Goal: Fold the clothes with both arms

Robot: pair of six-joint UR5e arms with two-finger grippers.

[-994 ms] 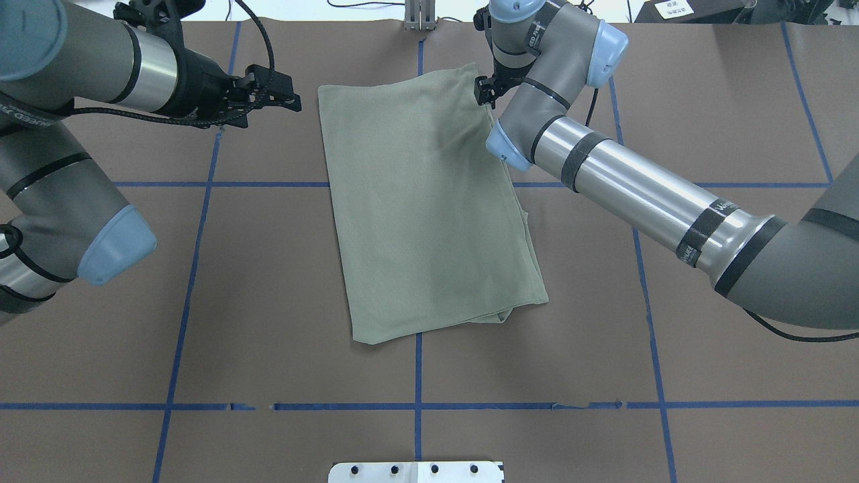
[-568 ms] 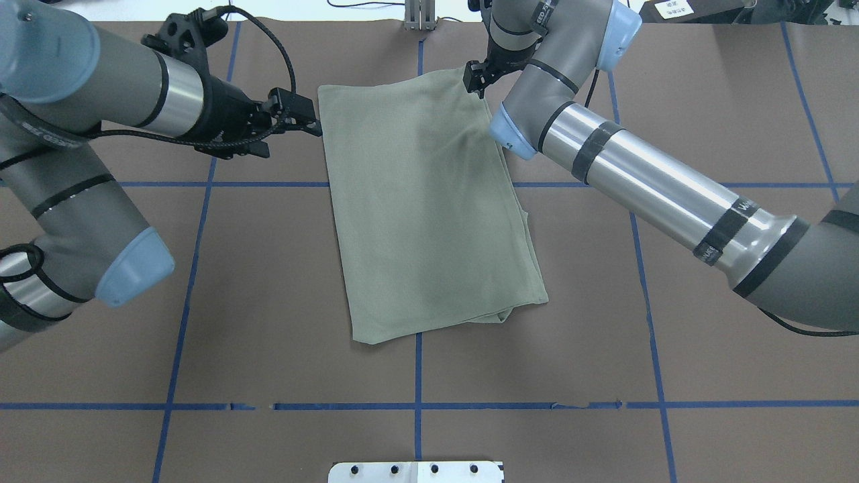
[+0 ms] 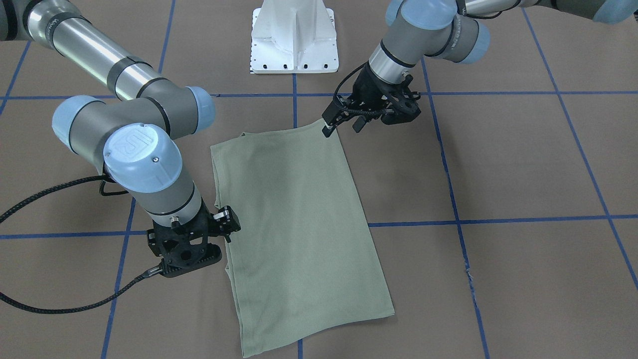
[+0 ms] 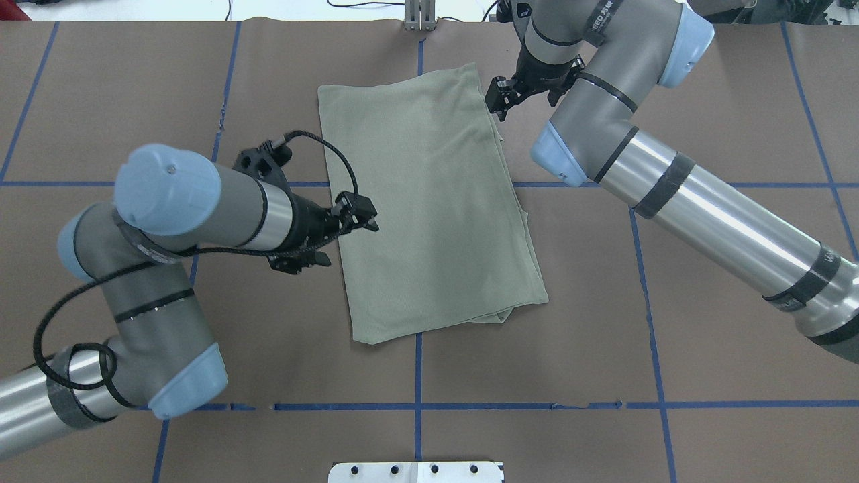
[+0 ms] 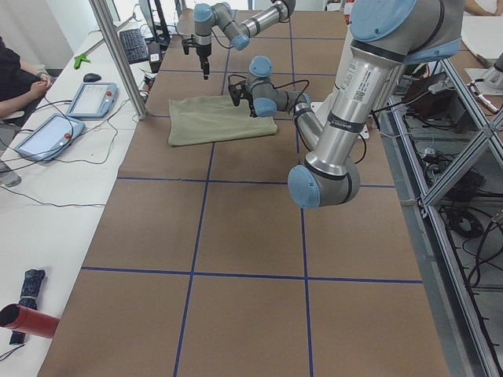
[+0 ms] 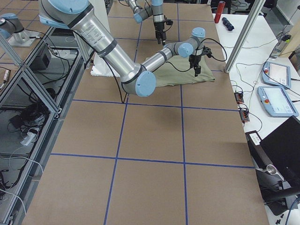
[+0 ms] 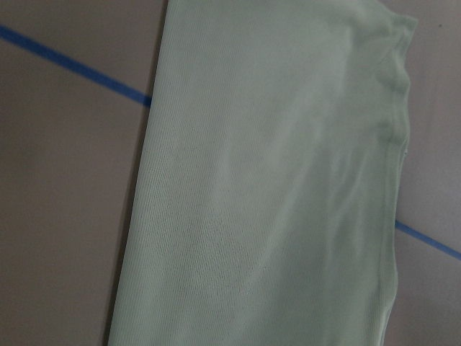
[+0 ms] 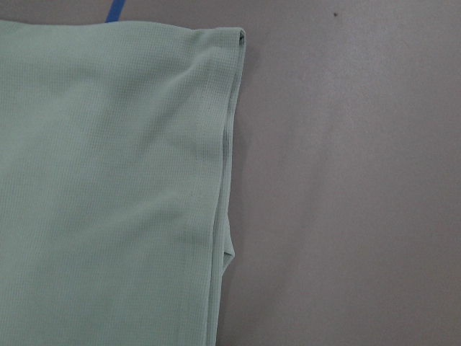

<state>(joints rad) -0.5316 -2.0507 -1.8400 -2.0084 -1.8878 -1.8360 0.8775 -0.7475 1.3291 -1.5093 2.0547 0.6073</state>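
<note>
The sage-green shirt (image 4: pixel 429 201) lies flat on the brown table, folded into a long rectangle; collar and label are hidden. It also shows in the front view (image 3: pixel 299 224). My left gripper (image 4: pixel 362 218) hovers over the shirt's left edge at mid-length, open and empty; in the front view (image 3: pixel 341 128) its two fingers stand apart. My right gripper (image 4: pixel 500 100) hovers by the far right edge, open and empty, and also shows in the front view (image 3: pixel 227 225). Both wrist views show cloth and taped table, the left (image 7: pixel 274 180) and the right (image 8: pixel 108 180), and no fingers.
The white base pedestal (image 3: pixel 294 40) stands at the near table edge. A metal post (image 4: pixel 419 17) stands at the far edge. Blue tape lines (image 4: pixel 416 406) grid the table. An operators' desk with tablets (image 5: pixel 90 98) runs along the far side.
My left arm has swung from the shirt's far left corner toward me along the left edge. My right gripper has shifted slightly right, off the far right corner. The shirt has not moved.
</note>
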